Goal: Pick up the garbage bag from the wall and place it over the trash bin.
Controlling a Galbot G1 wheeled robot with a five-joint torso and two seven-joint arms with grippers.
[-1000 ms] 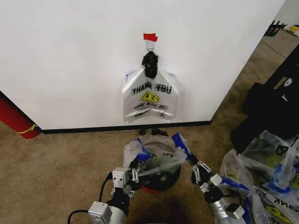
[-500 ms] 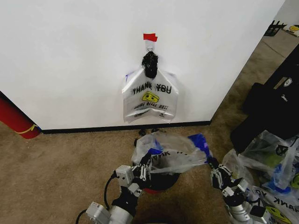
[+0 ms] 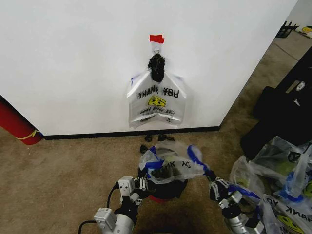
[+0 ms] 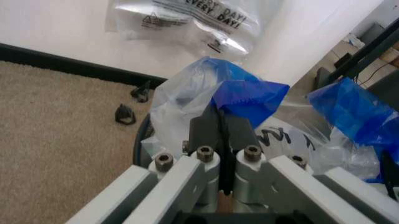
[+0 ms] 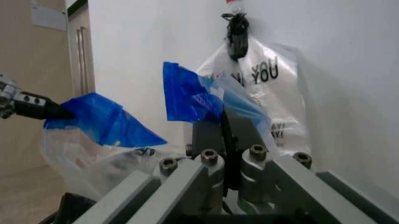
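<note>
Trash bin [image 3: 168, 187] mostly hidden under garbage bag [image 3: 170, 165]; small black items [image 3: 145, 148] at baseboard too small to identify.

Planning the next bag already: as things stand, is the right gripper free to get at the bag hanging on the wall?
Probably not. The right gripper is shut on a blue handle of the garbage bag over the trash bin, as is the left gripper. The hanging bag itself is unobstructed.
</note>
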